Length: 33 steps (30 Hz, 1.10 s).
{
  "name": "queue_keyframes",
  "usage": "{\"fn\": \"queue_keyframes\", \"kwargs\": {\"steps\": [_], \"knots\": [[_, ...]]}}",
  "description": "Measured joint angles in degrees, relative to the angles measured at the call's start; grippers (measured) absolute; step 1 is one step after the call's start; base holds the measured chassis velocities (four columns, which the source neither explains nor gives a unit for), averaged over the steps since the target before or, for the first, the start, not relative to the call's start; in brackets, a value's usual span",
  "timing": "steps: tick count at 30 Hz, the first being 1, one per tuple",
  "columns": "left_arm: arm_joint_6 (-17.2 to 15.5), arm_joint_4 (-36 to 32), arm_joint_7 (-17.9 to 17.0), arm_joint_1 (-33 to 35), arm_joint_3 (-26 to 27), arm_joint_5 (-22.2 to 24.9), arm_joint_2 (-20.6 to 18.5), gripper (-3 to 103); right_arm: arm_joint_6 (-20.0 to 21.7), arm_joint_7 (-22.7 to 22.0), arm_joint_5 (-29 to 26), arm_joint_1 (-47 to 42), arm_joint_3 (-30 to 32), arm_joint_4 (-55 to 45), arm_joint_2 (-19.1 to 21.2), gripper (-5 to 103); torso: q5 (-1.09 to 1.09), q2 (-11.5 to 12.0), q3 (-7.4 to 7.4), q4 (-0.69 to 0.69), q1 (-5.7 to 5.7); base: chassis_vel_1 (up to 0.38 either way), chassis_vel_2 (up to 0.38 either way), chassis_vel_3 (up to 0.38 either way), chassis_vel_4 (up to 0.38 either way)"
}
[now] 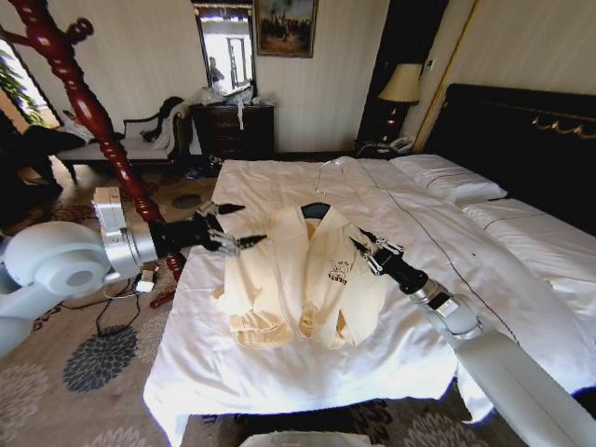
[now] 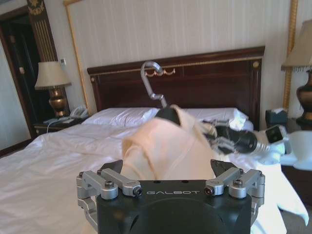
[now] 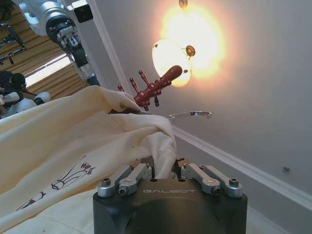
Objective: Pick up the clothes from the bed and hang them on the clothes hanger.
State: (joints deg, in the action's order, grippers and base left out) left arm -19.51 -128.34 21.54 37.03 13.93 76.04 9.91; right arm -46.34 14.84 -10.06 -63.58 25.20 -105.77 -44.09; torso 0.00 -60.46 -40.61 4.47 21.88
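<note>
Gripping the shoulder of the clothes (image 1: 303,275), the right gripper (image 1: 365,250) has its jaws closed on a fold of the cream fabric. The left gripper (image 1: 230,226) hangs beside the opposite shoulder, jaws open, not touching it. Between the two grippers the clothes hanger (image 2: 157,92) sits inside the collar, its hook protruding. The garment is held up over the bed (image 1: 466,251).

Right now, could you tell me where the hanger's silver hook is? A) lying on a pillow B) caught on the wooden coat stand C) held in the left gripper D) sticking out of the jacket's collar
D: the clothes hanger has its hook rising from the collar of the clothes, while the right gripper grips the jacket's shoulder and the left gripper is open beside it.
</note>
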Motion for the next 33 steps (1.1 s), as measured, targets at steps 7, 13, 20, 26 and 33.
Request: {"fn": "queue_keyframes", "kwargs": {"steps": [7, 13, 20, 26, 33], "knots": [[0.4, 1.9, -0.7, -0.4, -0.4, -2.5, 1.2, 100, -0.2, -0.1, 2.3, -0.2, -0.5, -0.7, -0.3, 19, -0.01, 0.0, 0.00, 0.00, 0.00, 0.000, 0.000, 0.000, 0.000], [0.5, 3.1, -0.5, -0.5, -0.7, -3.0, 1.8, 100, -0.2, 0.0, 4.5, 0.1, -1.5, -1.0, -1.2, 19, 0.00, 0.0, 0.00, 0.00, 0.00, 0.000, 0.000, 0.000, 0.000], [-0.4, 4.1, 0.2, -0.1, -3.0, -2.8, 4.2, 100, -0.2, -1.6, 7.5, 1.3, -2.5, -2.8, -1.5, 19, -0.02, 0.0, 0.00, 0.01, 0.00, 0.000, 0.000, 0.000, 0.000], [-1.2, 3.5, 0.2, 0.2, -3.7, -2.3, 5.0, 100, -0.2, -2.1, 9.9, 1.9, -3.7, -4.7, -1.6, 19, -0.01, 0.0, 0.00, -0.01, 0.00, 0.000, 0.000, 0.000, 0.000], [-0.6, 3.8, 1.0, 0.0, -4.6, -2.1, 5.9, 93, -0.2, -2.4, 11.6, 2.4, -3.9, -5.8, -1.7, 19, 0.00, 0.0, 0.00, 0.00, 0.00, 0.000, 0.000, 0.000, 0.000]]}}
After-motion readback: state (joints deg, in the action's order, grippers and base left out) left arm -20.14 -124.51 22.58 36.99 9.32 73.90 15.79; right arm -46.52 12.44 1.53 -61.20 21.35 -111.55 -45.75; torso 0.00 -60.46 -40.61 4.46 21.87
